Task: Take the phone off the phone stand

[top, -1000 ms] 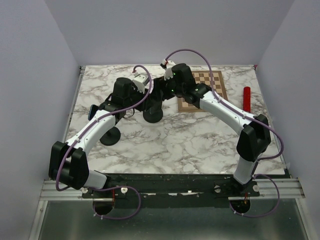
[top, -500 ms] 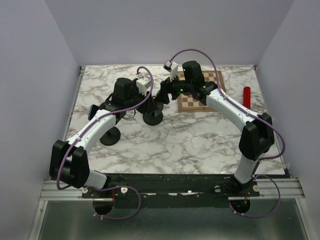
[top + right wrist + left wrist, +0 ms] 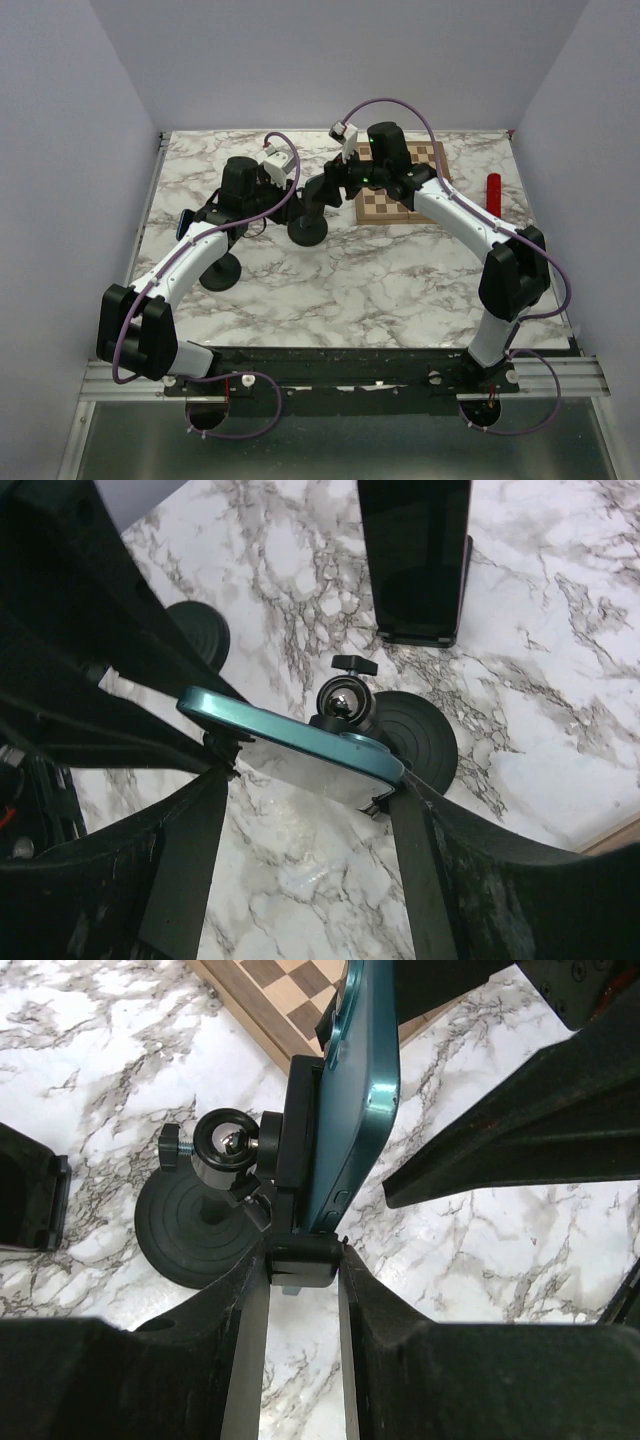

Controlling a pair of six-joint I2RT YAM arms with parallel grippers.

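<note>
Phone (image 3: 300, 742): teal, seated in phone stand (image 3: 205, 1230)
Left end effector (image 3: 302, 1268): clamped on phone stand's lower bracket
Right end effector (image 3: 308, 780): open near Phone, not yet gripping it
Chessboard (image 3: 378, 207): at 2 o'clock from phone stand

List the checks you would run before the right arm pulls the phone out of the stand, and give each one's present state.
1. Right gripper closed across the phone: not ok, it is still open.
2. Left gripper clamped on the lower end of the phone stand: ok.
3. Phone free of the stand: not ok, it sits in it.
4. Stand base flat on the table: ok.
5. Grip firm enough to pull without slipping: cannot tell.
</note>
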